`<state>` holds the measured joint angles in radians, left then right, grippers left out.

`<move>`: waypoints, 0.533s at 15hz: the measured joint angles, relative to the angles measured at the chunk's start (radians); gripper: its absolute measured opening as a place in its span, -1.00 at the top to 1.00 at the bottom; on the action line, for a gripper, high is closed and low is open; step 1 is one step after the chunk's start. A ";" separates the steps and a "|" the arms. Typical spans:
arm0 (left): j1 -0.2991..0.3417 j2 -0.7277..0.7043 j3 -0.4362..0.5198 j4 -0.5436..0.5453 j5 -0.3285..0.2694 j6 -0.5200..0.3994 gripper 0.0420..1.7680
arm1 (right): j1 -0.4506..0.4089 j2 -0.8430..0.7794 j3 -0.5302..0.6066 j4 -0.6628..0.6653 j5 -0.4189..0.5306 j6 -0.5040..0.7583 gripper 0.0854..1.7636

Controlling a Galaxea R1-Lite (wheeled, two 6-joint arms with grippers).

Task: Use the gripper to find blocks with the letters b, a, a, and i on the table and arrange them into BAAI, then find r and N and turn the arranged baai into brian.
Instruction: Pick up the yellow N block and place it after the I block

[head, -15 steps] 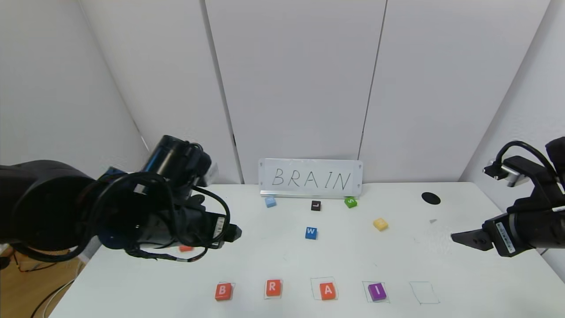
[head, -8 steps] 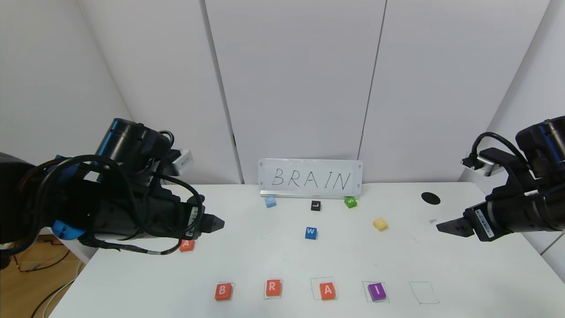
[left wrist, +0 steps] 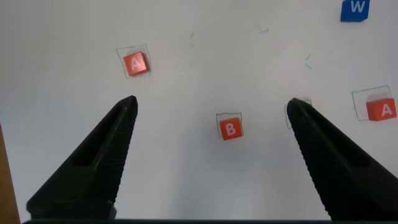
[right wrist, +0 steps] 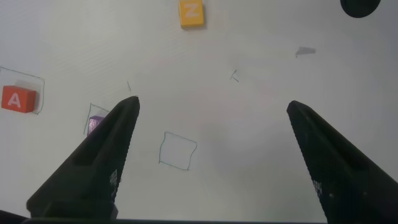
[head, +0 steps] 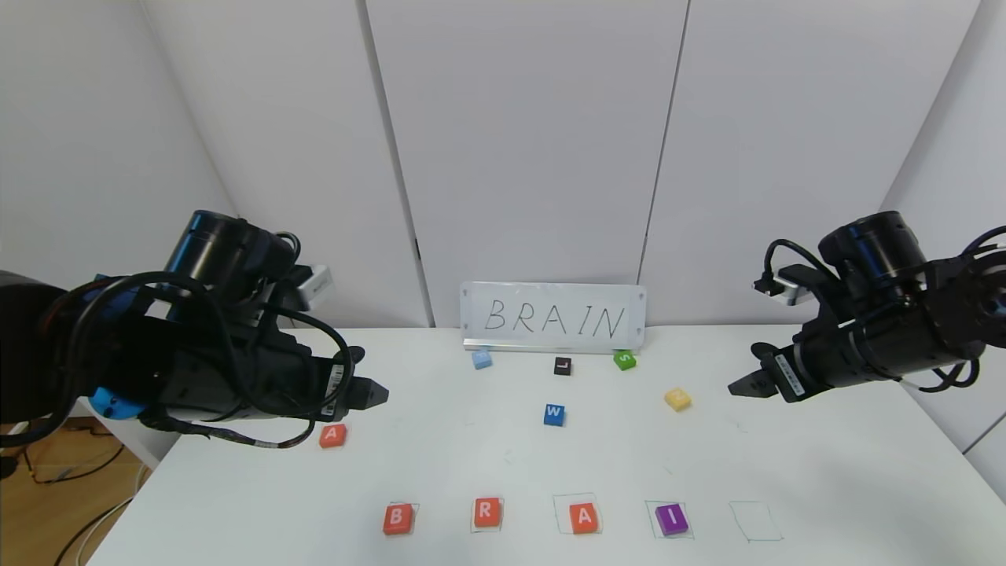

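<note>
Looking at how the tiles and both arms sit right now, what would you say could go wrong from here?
1. The right gripper, open above the table, hangs near the yellow N; its faint letter could be misread, or the tile nudged askew.
2. The last drawn square sits right beside the purple I; placing N there could bump it.
3. The spare A lies under the open left gripper, which could knock it.

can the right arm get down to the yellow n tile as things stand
Probably yes. The right gripper, open and empty, hovers close beside the yellow N tile, which lies alone on the table with nothing between them.
</note>
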<state>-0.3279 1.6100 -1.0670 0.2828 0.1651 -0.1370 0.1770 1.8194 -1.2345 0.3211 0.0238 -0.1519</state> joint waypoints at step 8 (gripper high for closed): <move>0.007 0.021 0.002 -0.006 0.000 0.012 -0.94 | -0.016 0.246 -0.196 0.006 0.063 0.002 -0.94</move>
<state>-0.3213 1.6313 -1.0647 0.2766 0.1651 -0.1247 0.1611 2.0651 -1.4306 0.3270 0.0864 -0.1500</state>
